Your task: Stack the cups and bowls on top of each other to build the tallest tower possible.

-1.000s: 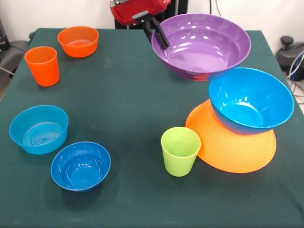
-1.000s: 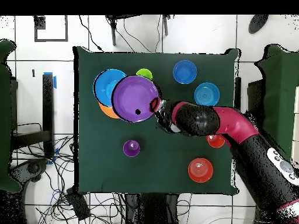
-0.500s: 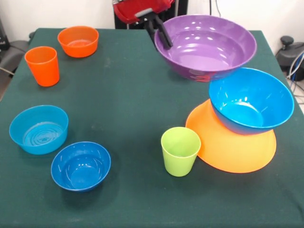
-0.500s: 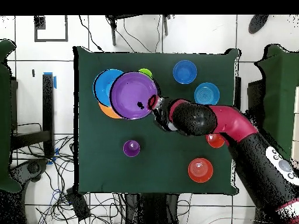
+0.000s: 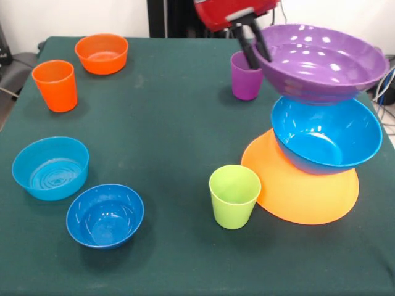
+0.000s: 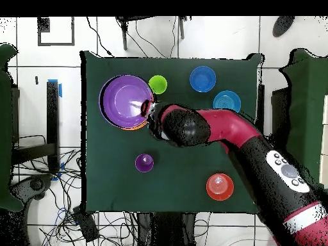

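My gripper (image 5: 257, 55) is shut on the left rim of the large purple bowl (image 5: 324, 61), one finger inside and one outside. The bowl hangs level right over the large blue bowl (image 5: 327, 132), which rests tilted on the upside-down orange-yellow bowl (image 5: 302, 188). Whether purple and blue touch I cannot tell. In the overhead view the purple bowl (image 6: 126, 101) covers both, with the gripper (image 6: 150, 113) at its rim. A purple cup (image 5: 244, 76) stands just behind the gripper. The lime green cup (image 5: 234, 196) stands in front of the orange-yellow bowl.
On the left side stand an orange cup (image 5: 55, 85), a small orange bowl (image 5: 102, 53), a light blue bowl (image 5: 50, 168) and a dark blue bowl (image 5: 105, 214). The arm (image 6: 218, 128) stretches across the table's middle.
The gripper has carried the purple bowl to the right, from beside the blue bowl to directly above it. The purple cup behind has come into sight.
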